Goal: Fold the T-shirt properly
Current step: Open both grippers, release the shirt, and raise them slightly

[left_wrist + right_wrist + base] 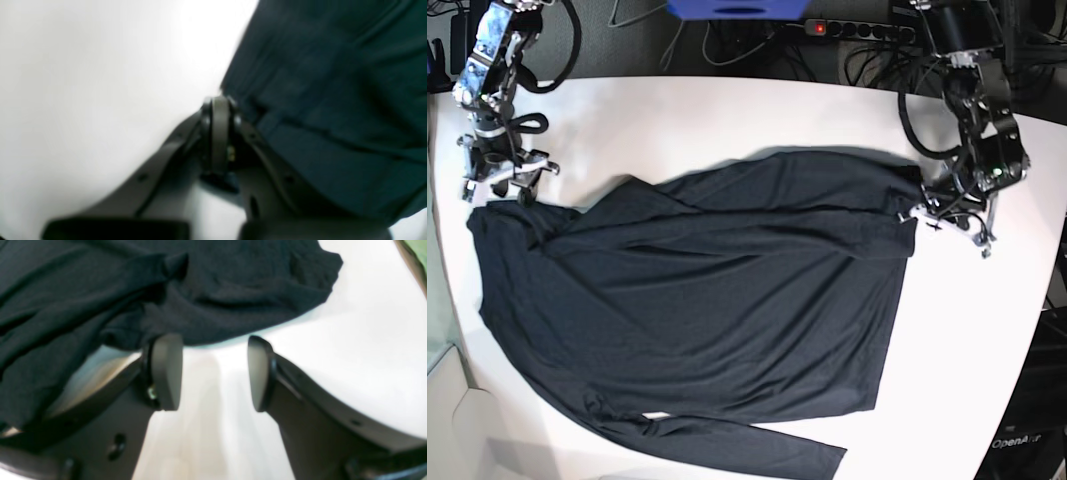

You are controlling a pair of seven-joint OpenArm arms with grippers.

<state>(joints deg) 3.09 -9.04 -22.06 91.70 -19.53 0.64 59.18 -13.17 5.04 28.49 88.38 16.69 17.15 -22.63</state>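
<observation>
The dark T-shirt (727, 300) lies spread over most of the white table (727, 120), with one long sleeve (747, 440) stretched along the front. My left gripper (925, 208) is at the shirt's right edge. In the left wrist view its fingers (218, 100) are shut together on that edge, and the fabric (333, 83) drapes over the right finger. My right gripper (497, 188) is at the shirt's far left corner. In the right wrist view it (213, 373) stands open with only bare table between the pads. The rumpled cloth (100, 290) lies just past the tips and over the left finger.
A power strip and tangled cables (857, 28) run behind the table's back edge, beside a blue object (737, 8). The table's curved right edge (1037, 330) drops off near the left arm. Bare white surface shows at the back (727, 120) and the right (967, 350).
</observation>
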